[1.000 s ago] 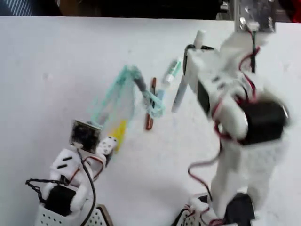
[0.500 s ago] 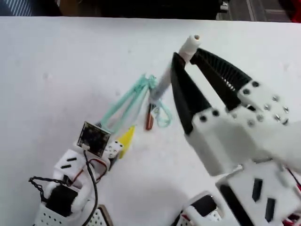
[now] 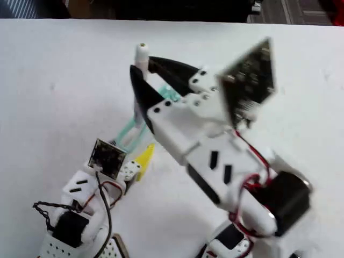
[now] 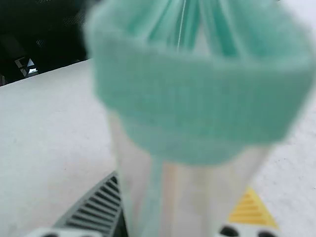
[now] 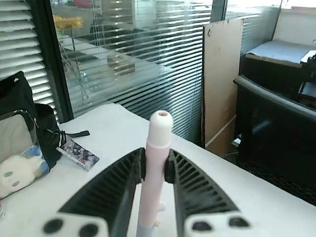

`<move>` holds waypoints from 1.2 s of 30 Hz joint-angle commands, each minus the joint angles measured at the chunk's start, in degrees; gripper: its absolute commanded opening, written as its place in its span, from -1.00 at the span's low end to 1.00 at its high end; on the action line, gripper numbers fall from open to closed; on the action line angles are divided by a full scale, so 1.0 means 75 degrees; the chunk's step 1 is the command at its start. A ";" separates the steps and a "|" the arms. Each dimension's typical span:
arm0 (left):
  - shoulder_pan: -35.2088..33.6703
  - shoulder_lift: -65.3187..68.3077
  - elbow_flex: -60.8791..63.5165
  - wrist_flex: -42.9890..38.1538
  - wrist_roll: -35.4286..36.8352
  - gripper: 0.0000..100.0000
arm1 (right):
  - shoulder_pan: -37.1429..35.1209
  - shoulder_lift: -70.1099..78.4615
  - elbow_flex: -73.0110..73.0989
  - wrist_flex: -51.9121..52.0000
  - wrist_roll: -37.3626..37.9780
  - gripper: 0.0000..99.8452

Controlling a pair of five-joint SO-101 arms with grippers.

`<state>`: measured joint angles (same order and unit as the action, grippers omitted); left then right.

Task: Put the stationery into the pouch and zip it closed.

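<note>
One translucent pouch (image 4: 192, 118) fills left gripper (image 3: 140, 153); right gripper (image 5: 155, 157) pinches cylindrical marker (image 5: 159, 129).

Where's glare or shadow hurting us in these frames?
High view: table glares near-white, shadows faint. Right wrist view: bright blinds behind, right gripper dark against white table, pen lit fine. Left wrist view: pouch evenly lit, no glare.

Right arm (image 3: 215, 161) wore white printed shell, two black slots, black screw heads. Dark camera board (image 3: 250, 75) sat on it; red and black wires ran from camera board to black servo (image 3: 285, 199). Right gripper (image 5: 156, 154) had black ribbed fingers (image 5: 197, 190). Left arm (image 3: 80, 188) was white, with looped black cable (image 3: 40, 210). Left gripper (image 4: 181, 183) had yellow triangular fingertip (image 4: 251, 210).
</note>
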<state>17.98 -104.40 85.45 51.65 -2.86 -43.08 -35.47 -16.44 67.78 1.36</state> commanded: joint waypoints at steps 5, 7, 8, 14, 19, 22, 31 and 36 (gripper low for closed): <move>0.0088 0.0064 -0.0199 0.0035 -0.0059 -0.56 | -0.0053 -0.0123 0.0821 -0.0264 0.0082 -0.97; 0.0088 0.0064 -0.0211 0.0035 -0.0059 -0.56 | -0.0053 -0.0123 0.0996 -0.0264 0.0082 -0.97; 0.0088 0.0064 -0.0211 0.0035 -0.0059 -0.56 | -0.0053 -0.0123 0.1078 -0.0264 0.0082 -0.97; 0.0088 0.0064 -0.0211 0.0035 -0.0059 -0.56 | -0.0053 -0.0404 0.1477 -0.0264 0.0082 -0.97; 0.0088 0.0064 -0.0211 0.0035 -0.0059 -0.56 | -0.0076 -0.1201 0.2168 -0.0299 0.0082 -0.97; 0.0088 0.0064 -0.0211 0.0035 -0.0059 -0.56 | -0.0076 -0.1483 0.2661 -0.0311 0.0094 -0.97; 0.0088 0.0064 -0.0211 0.0023 -0.0059 -0.56 | -0.0076 -0.1518 0.3716 -0.0944 0.1383 -0.96; 0.0088 0.0064 -0.0211 0.0023 -0.0059 -0.56 | -0.0053 -0.1553 0.3704 -0.0733 0.1383 -0.63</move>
<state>17.98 -104.40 85.45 51.65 -2.86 -43.43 -46.02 12.04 62.42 10.95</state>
